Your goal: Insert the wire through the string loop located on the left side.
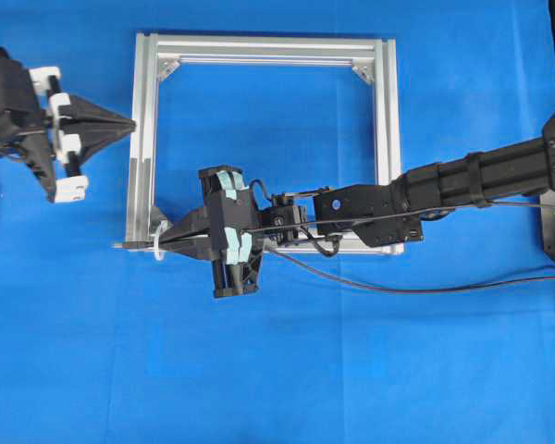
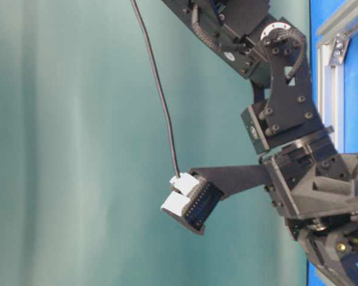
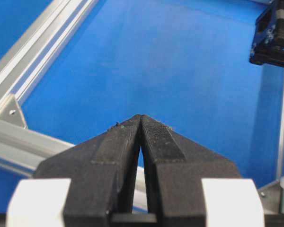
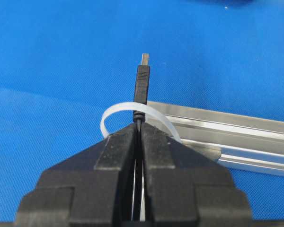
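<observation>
Wire (image 4: 141, 90) clamped in right hand (image 4: 138, 125), plug pointing left through string loop (image 4: 114, 112), left hand (image 3: 140, 118) closed, empty.

Two black robot arms built from boxy, ribbed segments. The left gripper (image 1: 120, 125) has wedge-shaped black fingers (image 3: 132, 146) with finely ridged surfaces, backed by white blocks. The right gripper (image 1: 171, 233) has matching black wedge fingers (image 4: 128, 156), with pale teal tape strips on its wrist housing. Short black cables loop between the right arm's joints. Small dark screws dot the black plates, and one joint carries a round silver collar.
</observation>
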{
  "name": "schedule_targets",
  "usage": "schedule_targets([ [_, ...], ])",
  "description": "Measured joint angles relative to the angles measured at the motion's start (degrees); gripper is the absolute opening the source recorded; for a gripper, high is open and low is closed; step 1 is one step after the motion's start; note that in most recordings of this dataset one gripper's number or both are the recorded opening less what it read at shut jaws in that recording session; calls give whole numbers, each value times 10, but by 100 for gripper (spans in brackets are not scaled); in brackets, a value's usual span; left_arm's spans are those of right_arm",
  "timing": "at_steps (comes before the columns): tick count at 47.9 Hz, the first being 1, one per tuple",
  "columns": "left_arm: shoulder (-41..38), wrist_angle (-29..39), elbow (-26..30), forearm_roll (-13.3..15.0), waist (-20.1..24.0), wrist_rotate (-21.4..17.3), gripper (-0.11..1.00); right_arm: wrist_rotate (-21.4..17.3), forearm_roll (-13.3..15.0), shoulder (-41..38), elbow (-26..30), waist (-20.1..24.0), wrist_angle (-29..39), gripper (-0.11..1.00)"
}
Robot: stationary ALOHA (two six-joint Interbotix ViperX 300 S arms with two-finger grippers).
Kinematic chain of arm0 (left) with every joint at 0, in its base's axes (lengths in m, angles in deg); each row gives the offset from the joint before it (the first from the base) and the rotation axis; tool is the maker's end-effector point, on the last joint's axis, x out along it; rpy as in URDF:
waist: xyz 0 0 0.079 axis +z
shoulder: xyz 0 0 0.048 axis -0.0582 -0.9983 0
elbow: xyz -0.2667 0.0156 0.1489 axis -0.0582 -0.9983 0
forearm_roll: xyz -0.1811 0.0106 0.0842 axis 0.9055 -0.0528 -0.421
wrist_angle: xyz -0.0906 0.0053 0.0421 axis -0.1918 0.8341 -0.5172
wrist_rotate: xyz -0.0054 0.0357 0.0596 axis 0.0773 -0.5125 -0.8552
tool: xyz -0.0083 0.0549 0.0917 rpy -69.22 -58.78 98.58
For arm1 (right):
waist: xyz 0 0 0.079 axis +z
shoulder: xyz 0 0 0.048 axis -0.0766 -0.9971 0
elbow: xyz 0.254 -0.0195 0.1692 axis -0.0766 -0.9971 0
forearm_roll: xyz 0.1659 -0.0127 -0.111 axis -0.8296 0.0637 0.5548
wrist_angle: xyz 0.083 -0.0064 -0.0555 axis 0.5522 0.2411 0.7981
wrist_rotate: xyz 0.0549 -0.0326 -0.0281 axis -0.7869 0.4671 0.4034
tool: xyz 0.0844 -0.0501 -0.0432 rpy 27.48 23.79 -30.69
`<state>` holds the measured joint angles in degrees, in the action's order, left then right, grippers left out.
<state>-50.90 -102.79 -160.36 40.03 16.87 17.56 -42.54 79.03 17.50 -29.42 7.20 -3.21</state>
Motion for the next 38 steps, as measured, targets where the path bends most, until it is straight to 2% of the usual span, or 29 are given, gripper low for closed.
schedule_targets([
  [11, 46, 48, -9, -1, -13, 0, 0, -1, 0, 0, 0, 0, 0, 0],
  [27, 108, 65, -32, -11, -178, -1, 0, -2, 0, 0, 0, 0, 0, 0],
  [38, 175, 87, -46, -11, -250, -1, 0, -2, 0, 0, 0, 0, 0, 0],
])
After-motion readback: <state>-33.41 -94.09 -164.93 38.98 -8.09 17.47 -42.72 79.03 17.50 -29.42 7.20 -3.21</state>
